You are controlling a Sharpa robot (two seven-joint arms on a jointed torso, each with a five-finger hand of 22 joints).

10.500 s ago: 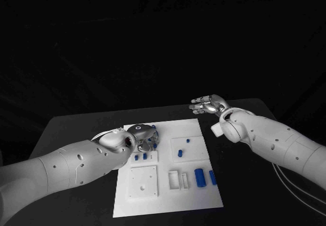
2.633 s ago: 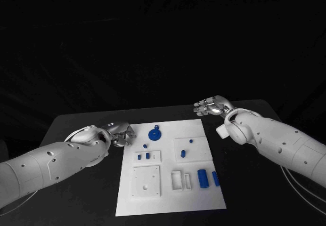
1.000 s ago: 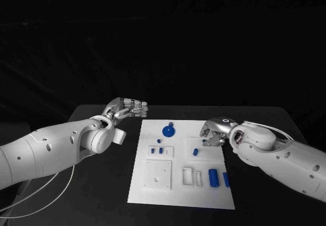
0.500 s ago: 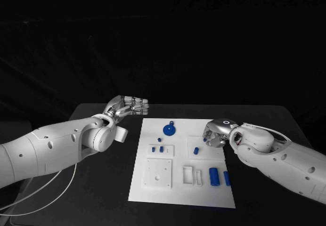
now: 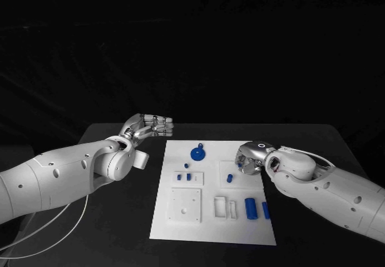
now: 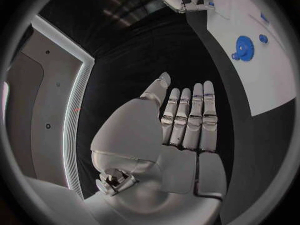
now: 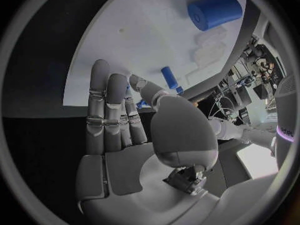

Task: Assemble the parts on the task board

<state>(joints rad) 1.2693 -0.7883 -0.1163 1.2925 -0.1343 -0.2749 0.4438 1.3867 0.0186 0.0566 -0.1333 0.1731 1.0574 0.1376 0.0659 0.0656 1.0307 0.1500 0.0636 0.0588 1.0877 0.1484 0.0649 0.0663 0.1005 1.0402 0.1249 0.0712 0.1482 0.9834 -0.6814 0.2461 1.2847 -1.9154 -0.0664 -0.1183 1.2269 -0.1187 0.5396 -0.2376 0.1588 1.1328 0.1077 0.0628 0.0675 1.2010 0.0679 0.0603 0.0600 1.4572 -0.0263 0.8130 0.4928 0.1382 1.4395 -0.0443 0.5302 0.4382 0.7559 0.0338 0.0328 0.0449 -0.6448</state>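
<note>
Head camera looks down from above on the whole task board (image 5: 212, 222), left wrist camera sits close behind the left hand (image 6: 181, 130) off the board's side, right wrist camera close behind the right hand (image 7: 125, 130) over the board; all three share the board.

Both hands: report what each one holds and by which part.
Nothing is held. The left hand is open off the task board; the right hand, fingers curled, reaches over the board's right edge.
</note>
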